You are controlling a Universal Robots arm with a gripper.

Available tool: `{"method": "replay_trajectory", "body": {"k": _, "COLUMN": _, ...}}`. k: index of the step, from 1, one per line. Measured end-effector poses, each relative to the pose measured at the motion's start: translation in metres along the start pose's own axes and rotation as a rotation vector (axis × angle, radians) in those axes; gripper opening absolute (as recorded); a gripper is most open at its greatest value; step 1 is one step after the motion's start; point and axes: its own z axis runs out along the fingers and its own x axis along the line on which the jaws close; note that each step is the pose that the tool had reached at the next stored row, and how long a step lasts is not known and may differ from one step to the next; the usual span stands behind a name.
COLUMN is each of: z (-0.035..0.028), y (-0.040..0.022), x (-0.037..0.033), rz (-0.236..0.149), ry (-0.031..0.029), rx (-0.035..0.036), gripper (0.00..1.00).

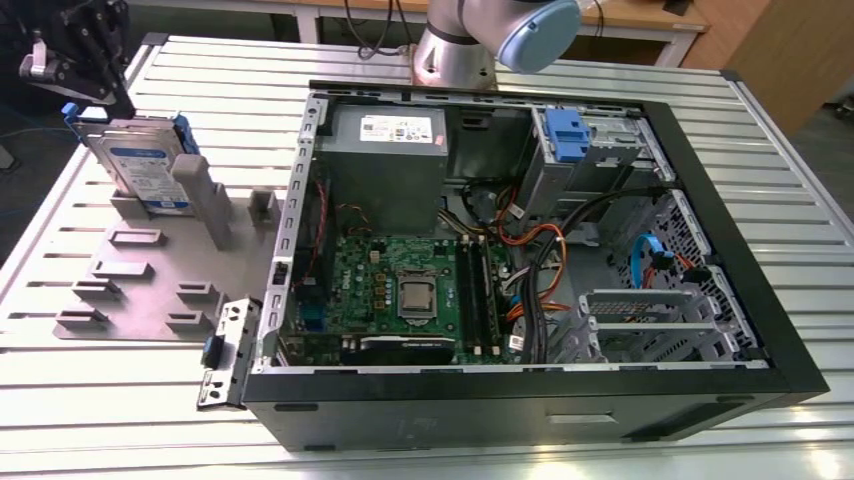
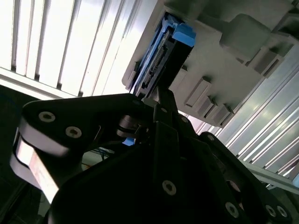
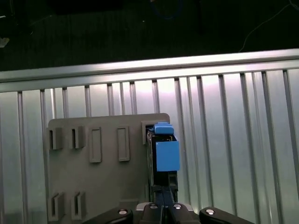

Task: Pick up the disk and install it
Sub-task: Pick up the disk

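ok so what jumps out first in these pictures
The open computer case sits in the middle of the ribbed table, its green board and cables bare. At the exterior view's left, the disk stands on edge in a grey rack, with the black gripper right at its top edge.

- The black hand (image 2: pixel 158 100) is seen in the foreground, met at its front by the near end of the disk (image 2: pixel 163 53).
- The disk is seen edge-on, set at the edge of a slotted grey rack (image 2: pixel 219 70).
- The rack is carried by the ribbed metal desk (image 2: pixel 70 42).
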Motion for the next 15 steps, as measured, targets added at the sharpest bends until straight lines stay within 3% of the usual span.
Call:
{"method": "replay_trajectory", "body": {"k": 3, "z": 0.0006, "y": 0.0002, "x": -0.0008, "rz": 0.019, "ry": -0.0008, "rx": 0.0006, "gripper": 0.11}}
{"method": "replay_trajectory", "body": {"k": 15, "z": -0.0041, "y": 0.0004, "x": -0.0011, "rz": 0.019, "ry": -0.0008, "rx": 0.0006, "gripper": 0.11}}
